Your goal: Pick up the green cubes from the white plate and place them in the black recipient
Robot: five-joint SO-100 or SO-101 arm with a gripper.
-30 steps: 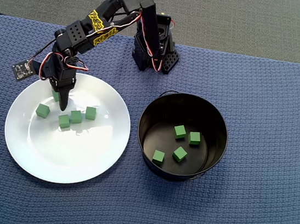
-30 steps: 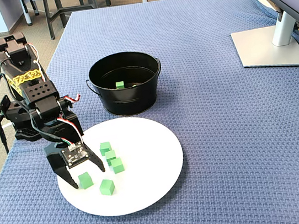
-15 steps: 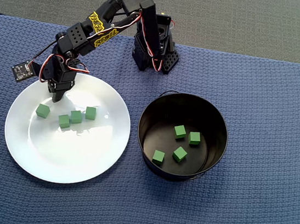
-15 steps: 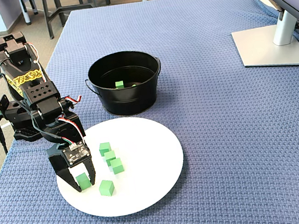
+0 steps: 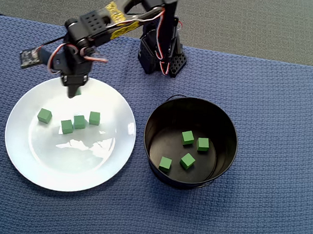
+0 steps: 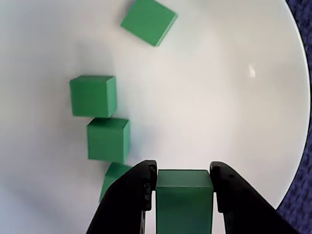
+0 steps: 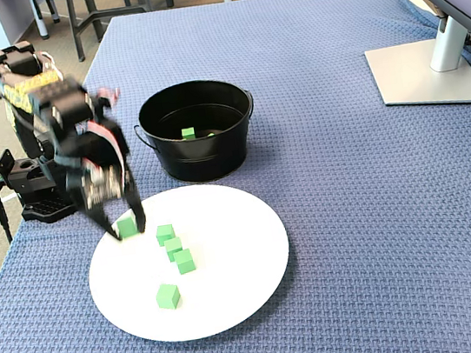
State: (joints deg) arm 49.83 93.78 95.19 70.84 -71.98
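A: Item one, the gripper [image 6: 184,178]. What do we record?

B: We log its two black fingers [image 6: 130,195] pressed against opposite sides of one green cube [image 6: 184,200], so it is closed on that held cube. In the fixed view the gripper [image 7: 124,230] hangs above the far-left edge of the white plate [image 7: 240,272], cube lifted clear of it.

A: Item two, cubes on the plate?

B: We count four in the overhead view: a single cube [image 5: 44,115] to the left, then three in a rising row [image 5: 79,122] near the middle. The wrist view shows the same four on the glossy white surface [image 6: 219,97].

A: Item three, the black recipient [image 5: 230,127]?

B: It stands just beside the plate, on its right in the overhead view, not touching that we can tell. We note four green cubes on its floor [image 5: 187,161].

A: Remaining entries?

B: The blue woven cloth [image 7: 355,212] under everything, the arm's base [image 5: 159,60] behind plate and pot, and a grey monitor stand [image 7: 427,70] well apart on the far right of the fixed view.
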